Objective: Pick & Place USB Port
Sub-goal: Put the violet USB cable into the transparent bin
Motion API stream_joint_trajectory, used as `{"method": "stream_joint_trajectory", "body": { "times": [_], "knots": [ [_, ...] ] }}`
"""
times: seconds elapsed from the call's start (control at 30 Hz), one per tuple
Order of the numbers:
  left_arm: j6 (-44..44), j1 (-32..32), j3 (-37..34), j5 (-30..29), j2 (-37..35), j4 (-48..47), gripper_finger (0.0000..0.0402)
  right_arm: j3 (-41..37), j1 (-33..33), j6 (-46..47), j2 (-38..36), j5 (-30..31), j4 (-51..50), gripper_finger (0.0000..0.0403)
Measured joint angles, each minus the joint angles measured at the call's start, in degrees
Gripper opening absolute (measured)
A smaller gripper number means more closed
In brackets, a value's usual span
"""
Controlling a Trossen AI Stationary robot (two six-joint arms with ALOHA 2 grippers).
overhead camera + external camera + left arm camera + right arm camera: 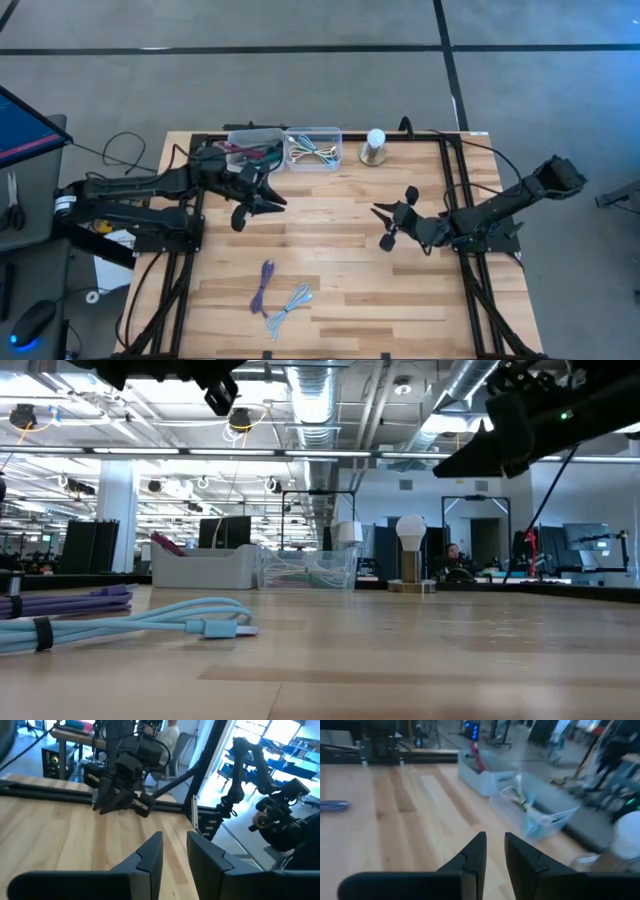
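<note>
While both arms are hovering above the table, this is how things are lying:

Cables: purple cable (264, 285) and blue cable (289, 305) are lying near the front edge, well apart from the clear bin (313, 149).

Nearer arm: left gripper (262, 197), cables lying frontward of it, long axes running roughly front-to-back.

Left gripper: narrowly parted, holding nothing.

Right gripper (388, 222): narrowly parted, empty.

Hidden: cable plugs are too small to make out in the high view.

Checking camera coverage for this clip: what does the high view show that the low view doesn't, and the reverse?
Only the high view shows both grippers, left and right, held apart over bare wood with nothing between the fingers, and the whole table.

Only the low view shows the room behind and the blue cable's plug end close up.

Both show the purple cable, blue cable, grey bin, clear bin and bulb.
</note>
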Motion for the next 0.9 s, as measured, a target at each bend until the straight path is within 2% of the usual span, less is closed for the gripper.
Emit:
{"method": "stream_joint_trajectory", "body": {
  "times": [0.1, 0.27, 0.4, 0.53, 0.7, 0.9],
  "knots": [
    [0.32, -0.97, 0.00, -0.22, -1.12, 0.00, 0.0076, 0.02, 1.65, -2.73, -1.84, 3.46, -0.07, 0.0055],
    [4.06, -2.53, 0.00, -0.38, -4.60, -5.11, 0.0051, -2.63, 5.94, -2.23, -9.04, 4.61, -4.73, 0.0032],
    [4.32, -5.20, 0.00, -5.55, -7.46, -10.12, 0.0032, -7.00, 8.51, -1.42, -17.49, 4.72, -3.68, 0.0014],
    [3.58, -9.67, -2.17, -14.88, -8.58, -11.92, 0.0015, -9.79, 9.72, -1.61, -25.14, 4.40, -3.71, 0.0004],
    [-8.05, -15.33, -5.96, -25.85, -7.71, -12.82, 0.0006, -11.21, 10.84, -1.70, -29.60, 4.39, -5.40, 0.0002],
    [-22.13, -19.45, -6.13, -36.94, -3.71, -20.12, 0.0007, -11.21, 11.24, -1.48, -30.05, 4.40, -6.44, 0.0002]
  ]
}}
